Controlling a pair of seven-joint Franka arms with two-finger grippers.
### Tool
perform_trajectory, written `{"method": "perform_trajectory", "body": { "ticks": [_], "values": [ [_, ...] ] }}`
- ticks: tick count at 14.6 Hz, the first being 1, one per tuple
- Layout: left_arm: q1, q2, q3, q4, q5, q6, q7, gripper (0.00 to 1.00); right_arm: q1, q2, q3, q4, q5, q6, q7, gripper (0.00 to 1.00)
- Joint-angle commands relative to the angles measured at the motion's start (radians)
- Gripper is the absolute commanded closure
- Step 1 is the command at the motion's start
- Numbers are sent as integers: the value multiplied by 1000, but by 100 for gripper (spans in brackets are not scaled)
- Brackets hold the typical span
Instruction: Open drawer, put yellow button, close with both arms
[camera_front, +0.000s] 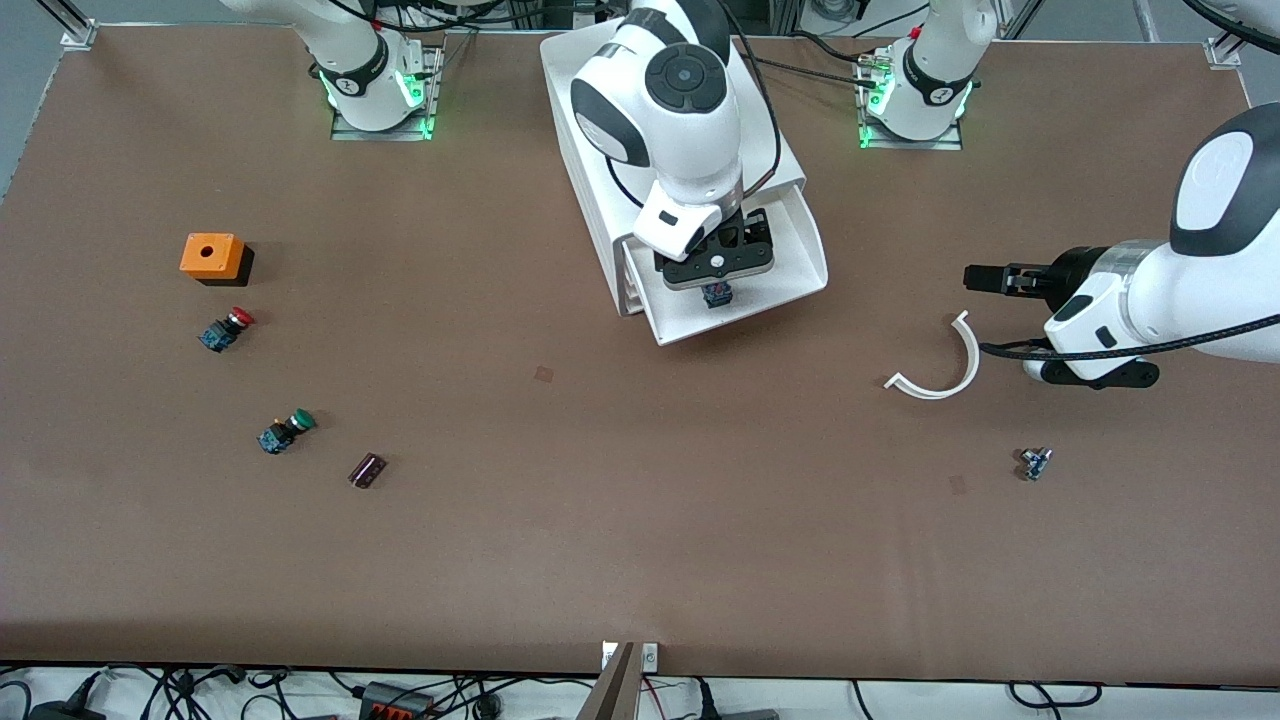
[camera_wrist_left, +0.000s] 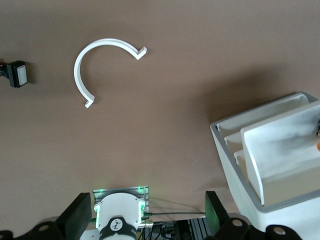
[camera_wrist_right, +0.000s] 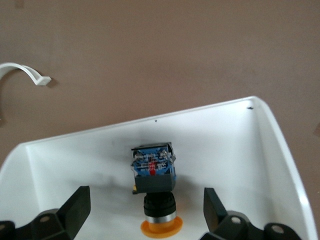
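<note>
Right wrist view: yellow button (camera_wrist_right: 154, 192) in drawer (camera_wrist_right: 240, 150), front view hides cap

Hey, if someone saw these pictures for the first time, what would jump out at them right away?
First, the right claw, open over the pulled-out top drawer of the white cabinet, with the yellow button lying in the drawer between its fingers. Next, the left claw, open, hovering above a curved white strip on the table toward the left arm's end.
</note>
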Motion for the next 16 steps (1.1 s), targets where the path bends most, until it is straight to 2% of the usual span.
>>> {"method": "perform_trajectory", "body": {
  "ticks": [1,4,7,10,16],
  "values": [
    [-9,-2,-11,25,27,28,-65,0,-66,5,-4,109,8,-88,13,0],
    [-10,-26,-14,-19,23,66,-84,0,-149,-21,-16,115,-7,-154,-14,0],
    [-9,-118,-35,-196,23,224,-93,0,-201,-33,-59,103,-101,-228,-185,0],
    [-9,-167,-86,-342,23,399,-182,0,-312,-85,-93,17,-126,-343,-325,0],
    [-27,-157,-196,-497,30,752,-454,0,-513,-205,-93,-174,-118,-288,-459,0]
  ]
}}
